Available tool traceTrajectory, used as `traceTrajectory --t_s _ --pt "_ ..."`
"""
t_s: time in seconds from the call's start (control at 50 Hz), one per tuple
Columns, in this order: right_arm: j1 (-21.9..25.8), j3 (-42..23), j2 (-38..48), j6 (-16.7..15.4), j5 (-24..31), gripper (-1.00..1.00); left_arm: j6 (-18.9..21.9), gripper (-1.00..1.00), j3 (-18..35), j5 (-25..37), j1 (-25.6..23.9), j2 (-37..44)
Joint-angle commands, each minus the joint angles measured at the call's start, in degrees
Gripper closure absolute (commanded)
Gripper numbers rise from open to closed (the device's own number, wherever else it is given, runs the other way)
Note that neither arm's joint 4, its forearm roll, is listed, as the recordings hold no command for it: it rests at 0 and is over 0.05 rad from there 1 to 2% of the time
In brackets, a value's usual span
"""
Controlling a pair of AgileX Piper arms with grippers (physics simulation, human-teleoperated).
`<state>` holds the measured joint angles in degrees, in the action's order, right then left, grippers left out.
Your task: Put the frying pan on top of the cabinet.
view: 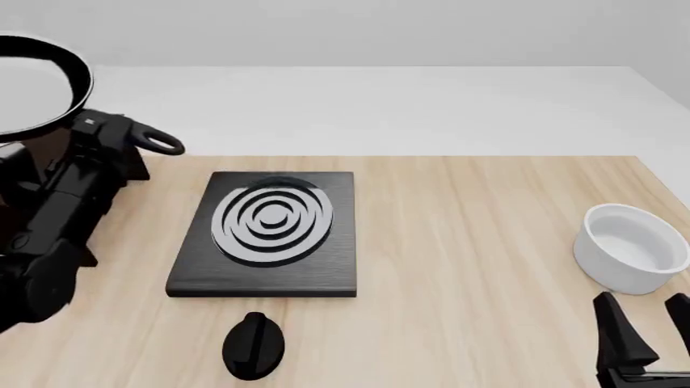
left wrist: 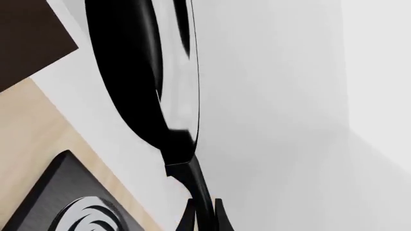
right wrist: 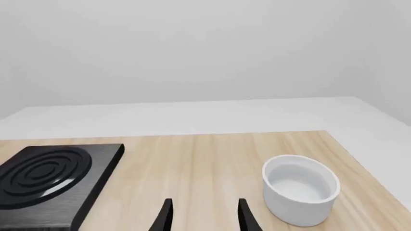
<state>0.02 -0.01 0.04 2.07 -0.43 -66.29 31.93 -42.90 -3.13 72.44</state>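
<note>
the left gripper [left wrist: 204, 214], fingers clamped on the handle, holds the frying pan [view: 32, 85] aloft past the tabletop's [view: 485, 242] far left corner, near the cabinet [left wrist: 29, 38], where its weight could twist it loose.

Simulated tabletop kitchen mock-up: pale wood table [view: 485, 267] against blank white surroundings, carrying a black stove plate [view: 270, 234], knob [view: 254, 346] and white bowl [view: 631, 246].
</note>
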Motion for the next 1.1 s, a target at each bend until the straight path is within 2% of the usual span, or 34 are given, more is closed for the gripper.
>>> traceTrajectory --t_s 0.02,0.64,0.82,1.1 --pt "0.2 0.0 0.0 -0.2 0.1 -1.0 -2.2 1.0 1.8 -2.1 2.7 2.6" --pt "0.4 0.0 0.0 -0.4 0.5 -1.0 -3.2 1.0 4.4 -5.2 4.5 11.9" --pt "0.4 0.0 0.0 -0.5 0.6 -1.0 -1.7 1.0 6.1 -5.1 4.6 13.2" --pt "1.0 0.0 0.0 -1.2 1.0 -1.0 -3.0 1.0 9.0 -6.6 6.1 18.4"
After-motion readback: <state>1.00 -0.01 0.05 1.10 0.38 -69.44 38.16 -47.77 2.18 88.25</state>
